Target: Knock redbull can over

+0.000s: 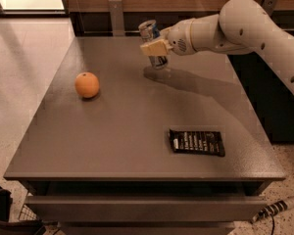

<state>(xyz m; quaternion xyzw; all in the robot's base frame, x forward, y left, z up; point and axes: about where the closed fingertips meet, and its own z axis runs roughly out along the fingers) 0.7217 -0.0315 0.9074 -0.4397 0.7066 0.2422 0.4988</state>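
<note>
The redbull can [150, 32], silver with blue panels, is at the far middle of the grey table [117, 131]. It leans with its top to the left, and its base looks slightly off the tabletop above its shadow. My gripper [155, 48] reaches in from the right. One tan finger [154, 47] crosses the front of the can's middle and the other finger is hidden behind it, so the gripper appears shut on the can. The white arm [235, 28] stretches back to the right.
An orange fruit [86, 84] sits on the left part of the table. A black snack packet [196, 142] lies flat near the front right. A wooden wall and posts run behind the far edge. The floor drops away at the left.
</note>
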